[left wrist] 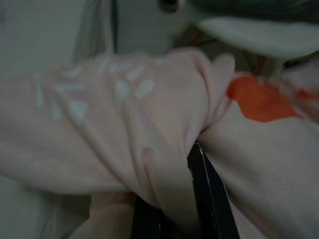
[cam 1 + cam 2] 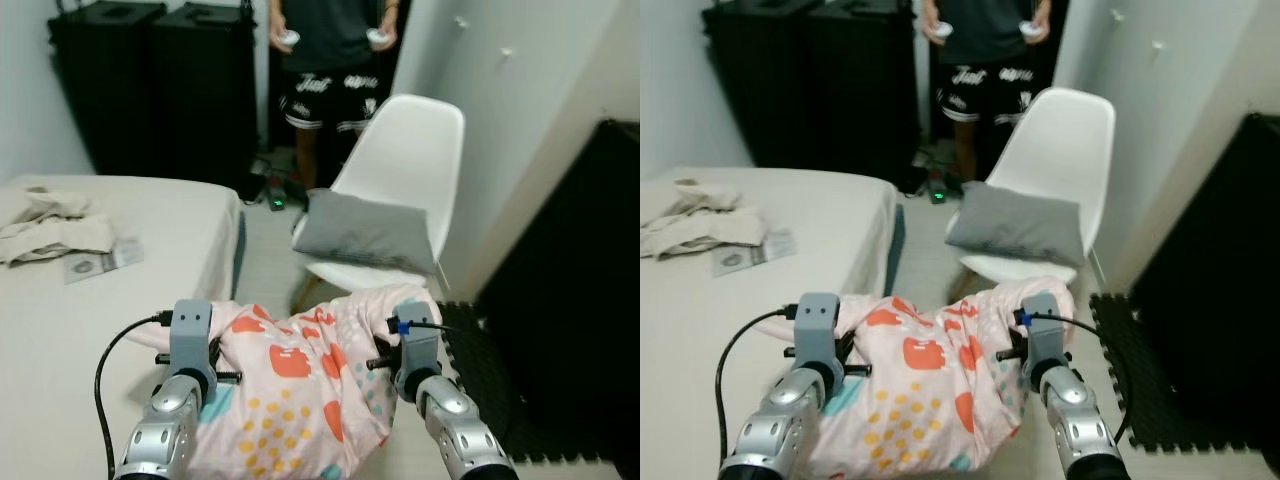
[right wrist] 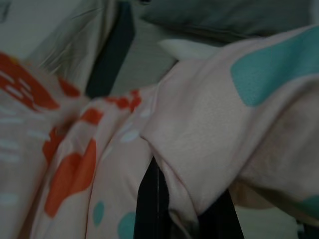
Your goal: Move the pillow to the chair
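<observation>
Starting at the left, a bed (image 2: 120, 300) with a pale sheet carries a crumpled beige cloth (image 2: 50, 230) and a flat packet (image 2: 100, 262) near its far side. Low in the head views, the left end effector (image 1: 172, 209) is pinched on the pink pillow (image 2: 300, 390), a soft one printed with orange, yellow and teal shapes; the left wrist view shows fabric bunched and folded over a black finger (image 1: 209, 199). The pillow hangs between the two silver arms, off the corner of the bed and just short of the chair. The right end effector (image 3: 184, 209) is likewise pinched on the pillow's other side, cloth draped over its dark fingers (image 3: 149, 199) in the right wrist view. Beyond it stands a white chair (image 2: 415, 140) with a grey cushion (image 2: 365, 232) lying on its seat. Behind the chair a person (image 2: 330, 70) in dark shorts stands holding two small controllers. At the far right, a dark mat (image 2: 480, 360) covers the floor beside a black cabinet (image 2: 590, 280).
</observation>
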